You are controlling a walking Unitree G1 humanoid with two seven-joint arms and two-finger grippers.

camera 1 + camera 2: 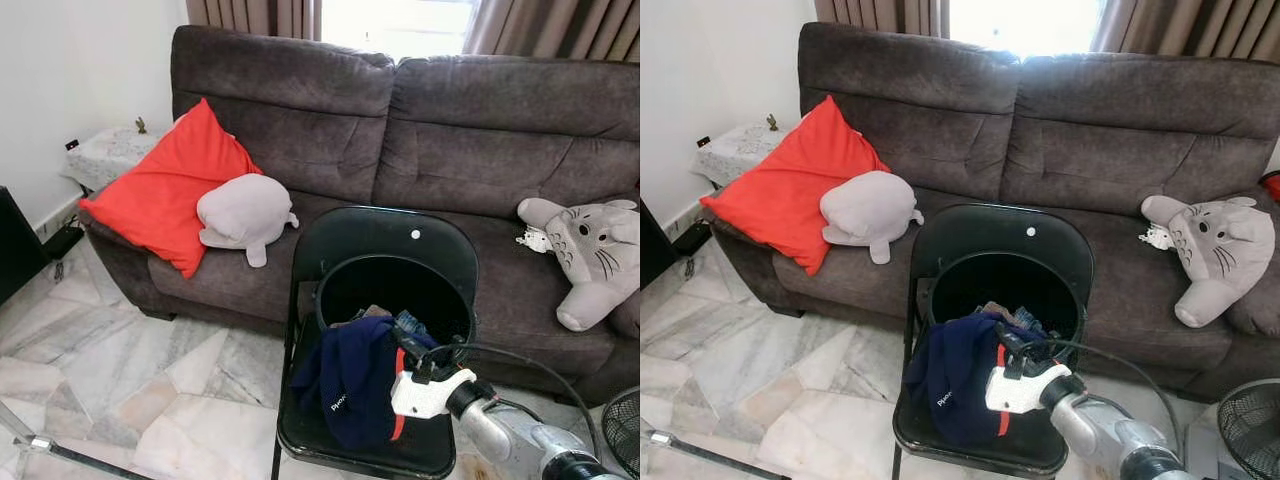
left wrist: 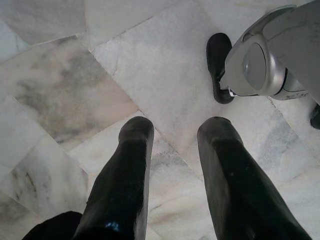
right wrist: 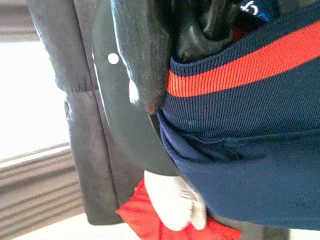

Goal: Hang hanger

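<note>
Dark brown fabric sofa (image 1: 420,120) along the back, under a curtained window. On its seat: large red square cushion (image 1: 165,190) leaning at the left end, pale grey rounded plush toy (image 1: 245,215) touching the cushion, grey and white cat-like plush toy (image 1: 590,250) at the right end.

In front of the sofa, black metal folding chair (image 1: 400,240) on a pale marble tile floor (image 1: 120,370). On the chair seat, round black laundry basket (image 1: 395,290) holding clothes, with a navy blue garment trimmed in red (image 1: 350,380) draped over the near rim and down the seat.

Right gripper (image 1: 412,352) reaching over the basket rim, black fingers pushed into the navy garment beside its red stripe; cannot tell how far apart the fingers stand or whether anything is held. White wrist housing and silver forearm trailing toward the lower right. No hanger made out among the clothes.

Left gripper (image 2: 175,170) hanging idle, pointing down at the marble floor, two black fingers clearly apart with nothing between them; silver robot leg and black foot beyond.

Round wire fan guard (image 1: 620,430) at the lower right corner.
</note>
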